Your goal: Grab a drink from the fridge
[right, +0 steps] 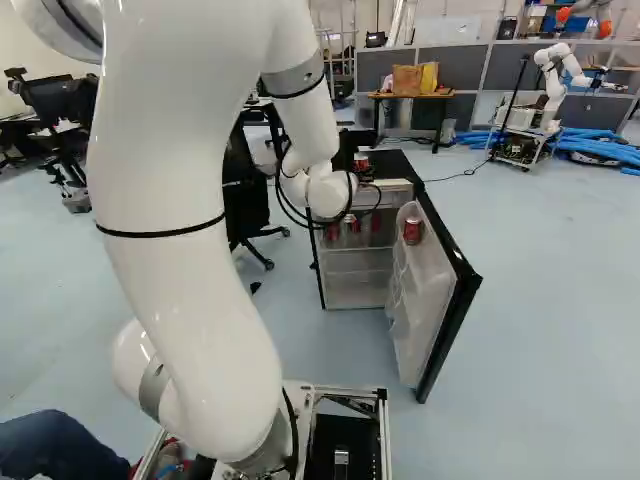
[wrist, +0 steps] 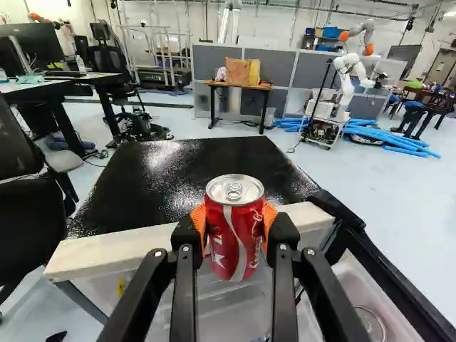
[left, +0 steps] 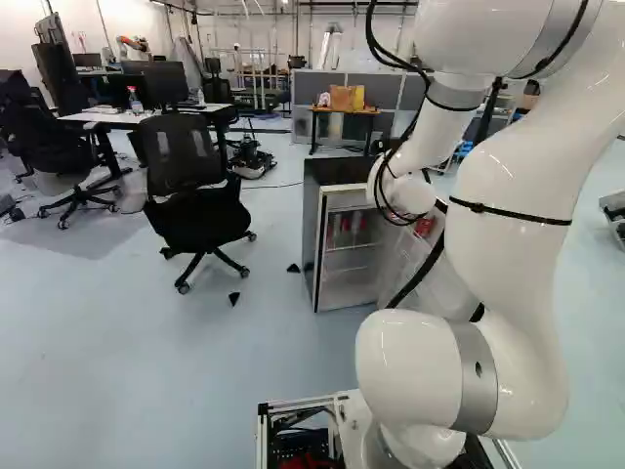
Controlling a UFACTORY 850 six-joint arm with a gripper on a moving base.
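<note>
My gripper [right: 366,172] is in front of the fridge's top edge in the right base view, partly behind the wrist. In the wrist view the gripper [wrist: 235,222] is shut on a red can [wrist: 236,239], an orange pad pressing each side. The can is upright, its silver lid facing up, just above the white front rim of the fridge [wrist: 114,249]. The fridge door [right: 432,295] stands wide open. Another red can [right: 413,230] sits in the door's upper shelf, and several cans [left: 348,225] stand inside on the top shelf.
An office chair [left: 190,186] stands left of the fridge. Desks with monitors are farther left. Behind the fridge is a small table [right: 412,97] with bags. Another robot [right: 545,90] stands beyond, beside blue tubes. A person's leg shows near the base.
</note>
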